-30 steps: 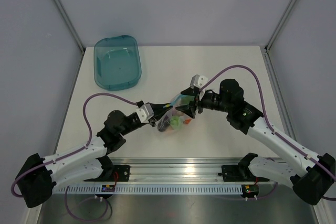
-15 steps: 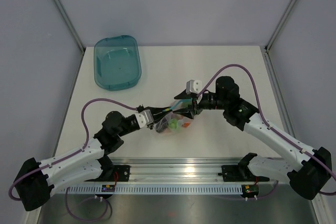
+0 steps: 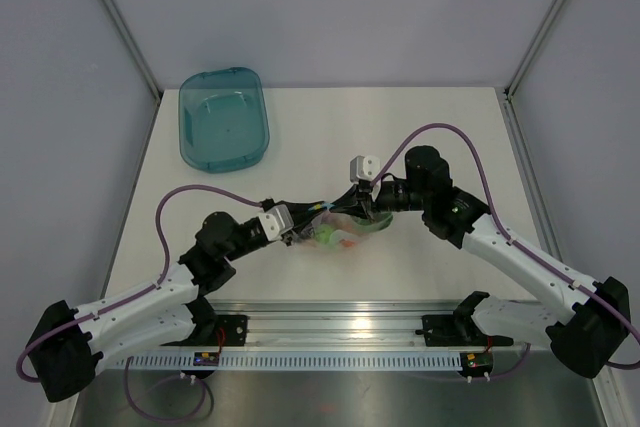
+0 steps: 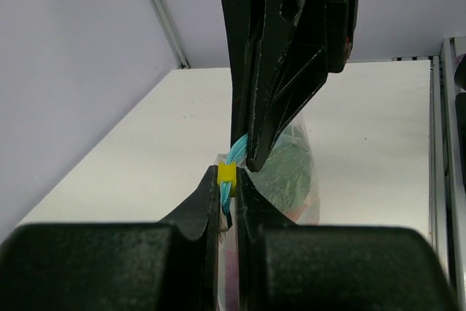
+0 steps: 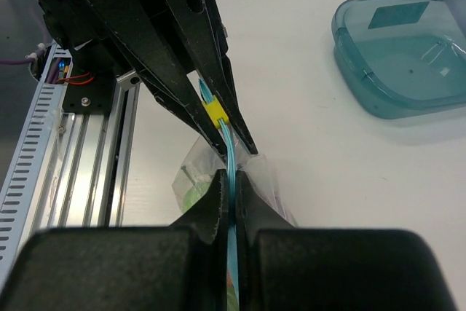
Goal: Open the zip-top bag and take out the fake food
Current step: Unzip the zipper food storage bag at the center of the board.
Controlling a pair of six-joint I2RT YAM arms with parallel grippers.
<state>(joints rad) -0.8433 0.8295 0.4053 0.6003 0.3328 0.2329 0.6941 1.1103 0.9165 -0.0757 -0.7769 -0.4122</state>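
Above the table (image 3: 450, 137), the left gripper (image 3: 308, 222) and right gripper (image 3: 358, 205) meet at the top edge of the bag (image 3: 345, 237), with green and orange food (image 3: 328, 238) showing inside. A teal tub (image 3: 223, 117) sits well apart, far left.

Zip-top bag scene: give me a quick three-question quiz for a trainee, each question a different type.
1. True or false: the left gripper and right gripper are both shut on the zip-top bag's zip strip.
2. Where does the teal tub sit on the table? A far left corner; B far right corner; C between the arm bases.
3. Fill in: the slider on the strip is ____.
Key: 1 true; 2 A; 3 yellow.
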